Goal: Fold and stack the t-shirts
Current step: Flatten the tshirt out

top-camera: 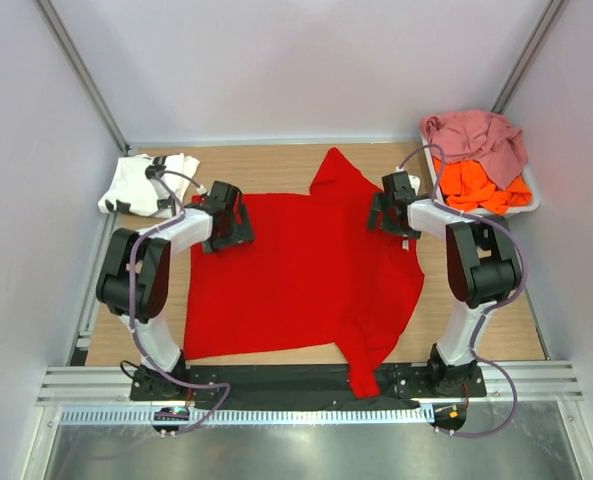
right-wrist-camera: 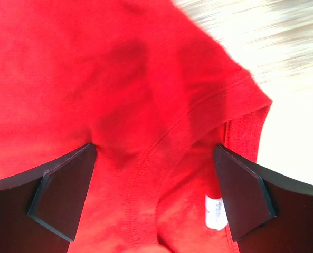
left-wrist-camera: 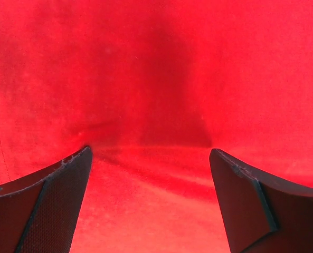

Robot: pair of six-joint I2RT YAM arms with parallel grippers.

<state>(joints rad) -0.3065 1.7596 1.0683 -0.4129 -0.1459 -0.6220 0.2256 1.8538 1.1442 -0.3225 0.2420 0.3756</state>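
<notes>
1. The plain bright red cloth t-shirt (top-camera: 306, 275) lies spread flat on the pale wooden table (top-camera: 266, 160), between the two arms. One sleeve points to the far side and another trails over the near edge.
2. It looks light, limp and quick to wrinkle. Pinched at one spot it would likely sag and drag, so lifting it by two points together seems wise.
3. The left gripper (top-camera: 228, 215) stands over the shirt's far left part. Its dark fingers (left-wrist-camera: 61, 190) are spread wide, with only flat cloth beneath them.
4. The right gripper (top-camera: 390, 208) is likewise released, poised over the ribbed collar (right-wrist-camera: 246, 134) and the white neck label (right-wrist-camera: 215, 211). The doubled seam there should give a firm hold.
5. I cannot tell whether either gripper's pads touch the cloth. From above, the grippers hide only small parts of the shirt.
6. The white tee with black print (top-camera: 141, 185) sits bunched at the far left. At the far right, the dusty pink tee (top-camera: 481, 135) covers most of the orange tee (top-camera: 481, 185) in the pale shallow plastic tray (top-camera: 524, 207), so their outlines are hard to read.
</notes>
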